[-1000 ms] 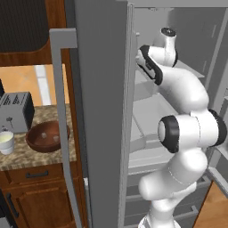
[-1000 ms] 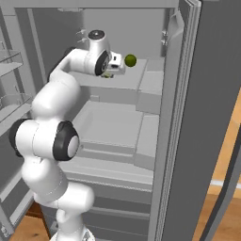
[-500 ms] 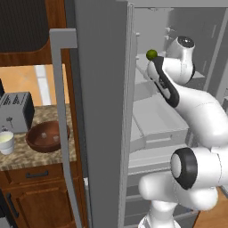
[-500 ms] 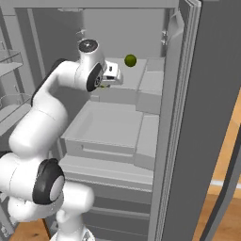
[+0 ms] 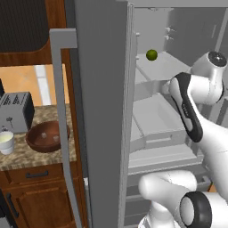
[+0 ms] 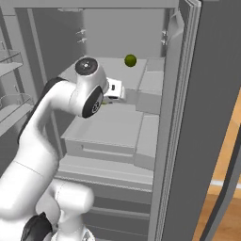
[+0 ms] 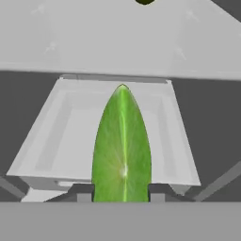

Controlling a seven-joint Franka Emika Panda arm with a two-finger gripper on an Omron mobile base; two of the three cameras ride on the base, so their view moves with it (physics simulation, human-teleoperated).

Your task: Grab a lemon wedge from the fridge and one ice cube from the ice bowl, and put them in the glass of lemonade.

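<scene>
lemon wedge sits between the two dark finger tips of the gripper, which is clenched on its lower end; the slice rises upright in the hand view, a pale green-yellow blade with its pointed tip toward the top of that view and its cut face, with a pale streak down the middle, toward the camera. its long axis runs along the gripper's own line, from the fingers out to the tip. behind it lies a shallow grey tray of the fridge, so the slice is held inside the open fridge, clear of the tray as far as i can tell.

judging by its look, the wedge is light, soft and wet on the cut face, so it will probably slip or squash under a hard squeeze. the thicker base, where the fingers sit now, seems the right place to hold it, not the thin tip.

in the right base view the gripper is inside the fridge, with a dark green round fruit on the shelf beyond, well apart from it. on the counter to the left of the fridge stand the ice bowl and, just beside it, the glass of lemonade, with a toaster behind them.
</scene>
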